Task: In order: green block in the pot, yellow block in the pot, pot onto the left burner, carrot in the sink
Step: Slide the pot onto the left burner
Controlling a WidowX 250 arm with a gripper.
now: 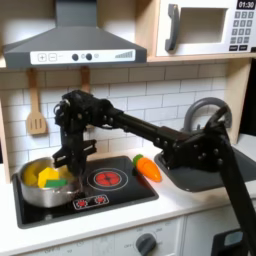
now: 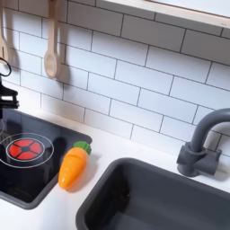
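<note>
A silver pot (image 1: 40,187) is holding yellow and green blocks; red rings are marking the black stovetop (image 2: 27,175); an orange, green-tipped carrot (image 2: 74,167) is lying beside a grey sink (image 2: 135,202).

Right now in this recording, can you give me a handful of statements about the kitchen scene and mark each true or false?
1. The small orange toy carrot lies on the counter between the black stovetop and the dark grey sink. True.
2. The round shiny silver pot is empty. False: a yellow block and a green block sit in it.
3. The claw hovers over the pot. True.
4. The carrot is in the sink. False: it is on the counter.
5. A wooden spoon hangs on the tiled wall. True.
</note>
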